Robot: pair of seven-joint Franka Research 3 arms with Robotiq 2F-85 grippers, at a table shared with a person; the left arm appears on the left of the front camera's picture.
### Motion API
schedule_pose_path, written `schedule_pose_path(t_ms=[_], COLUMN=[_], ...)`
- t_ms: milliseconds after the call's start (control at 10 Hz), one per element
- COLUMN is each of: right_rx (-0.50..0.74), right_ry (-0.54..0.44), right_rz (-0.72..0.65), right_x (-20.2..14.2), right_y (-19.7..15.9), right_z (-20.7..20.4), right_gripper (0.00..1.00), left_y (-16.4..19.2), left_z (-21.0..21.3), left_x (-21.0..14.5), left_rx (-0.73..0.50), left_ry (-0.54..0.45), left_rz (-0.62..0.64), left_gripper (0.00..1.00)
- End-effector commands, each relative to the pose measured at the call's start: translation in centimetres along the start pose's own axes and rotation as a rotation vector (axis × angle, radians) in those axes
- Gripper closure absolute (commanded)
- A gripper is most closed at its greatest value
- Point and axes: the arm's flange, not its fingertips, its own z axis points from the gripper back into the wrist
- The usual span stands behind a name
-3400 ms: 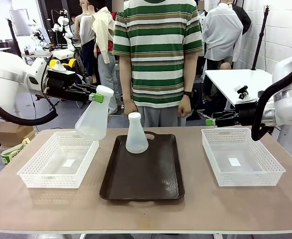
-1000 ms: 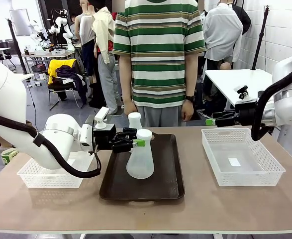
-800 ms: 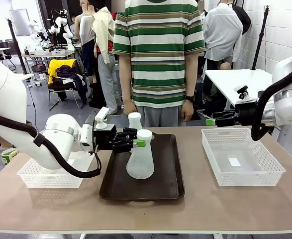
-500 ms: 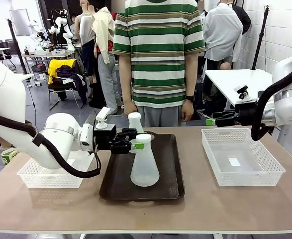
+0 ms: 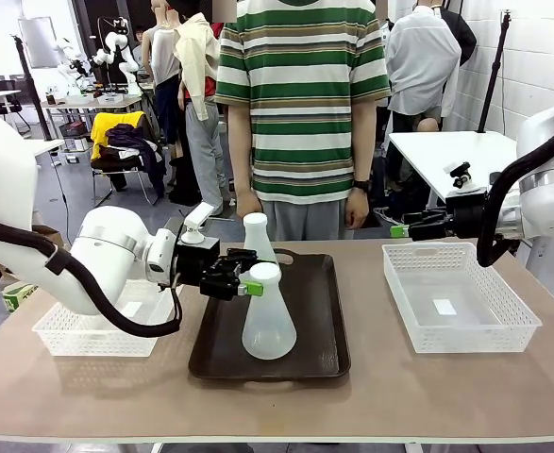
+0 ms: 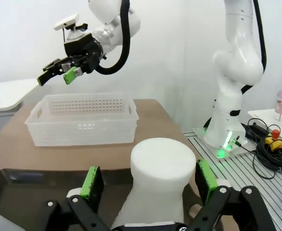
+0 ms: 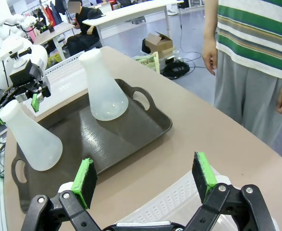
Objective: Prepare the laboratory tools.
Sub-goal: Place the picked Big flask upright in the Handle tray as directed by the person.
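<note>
Both flasks stand upright on the dark tray (image 5: 295, 354). We judge the near flask (image 5: 268, 316) light, smooth and tippy; take its neck. Left gripper (image 5: 250, 280) spread around that neck; right gripper (image 5: 397, 230) spread, empty.

Two flasks, the near one (image 5: 268, 326) and the far one (image 5: 257, 238), looked like frosted, translucent white plastic with a matt skin. Beneath them the tray (image 5: 310, 349) was dark brown and smooth, with a dull sheen. The baskets left (image 5: 69, 330) and right (image 5: 461, 326) of the tray were white lattice plastic. The table (image 5: 399, 396) had a matt, light brown top. Gripper pads (image 6: 91, 182) were green, on black, plastic-looking fingers.
</note>
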Motion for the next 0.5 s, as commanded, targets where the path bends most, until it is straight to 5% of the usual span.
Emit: schedule_pose_path(t_ms=[0,400], right_rx=[0.001,0.001], right_ry=[0.001,0.001], right_rz=[-0.001,-0.001], right_x=[-0.1,-0.1], right_y=[0.0,0.0], right_z=[0.0,0.0], right_gripper=[0.00,0.00], left_y=[-0.5,-1.1], left_z=[0.4,1.6], left_x=[0.7,0.7], left_rx=[-0.012,-0.011], left_ry=[0.030,0.122], left_rz=[0.029,0.021], left_gripper=[0.00,0.00])
